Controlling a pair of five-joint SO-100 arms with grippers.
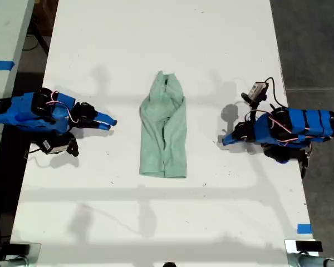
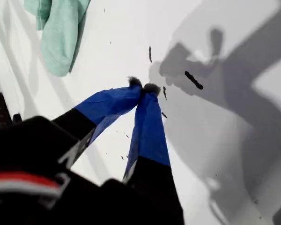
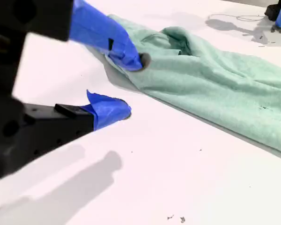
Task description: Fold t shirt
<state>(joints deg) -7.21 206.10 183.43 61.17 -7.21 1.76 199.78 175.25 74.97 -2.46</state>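
Observation:
The pale mint-green t shirt [image 1: 164,130] lies on the white table [image 1: 156,33] as a long narrow wrinkled strip, collar end toward the exterior view's top. My first gripper [image 1: 225,140] rests at the exterior view's right, a hand's width from the shirt. In its wrist view it is shut [image 2: 144,86] with nothing between the tips, and the t shirt [image 2: 61,33] lies apart from it. My second gripper [image 1: 108,121] is at the exterior view's left. It stands open [image 3: 133,85] just short of the t shirt [image 3: 215,79], its upper fingertip [image 3: 141,60] over bare table.
A second pale table with blue tape [image 1: 0,65] stands at the exterior view's left. Dark floor borders the exterior view's right. More blue tape [image 1: 303,228] marks the near corner there. A small black mark [image 2: 193,79] is on the tabletop near my first gripper.

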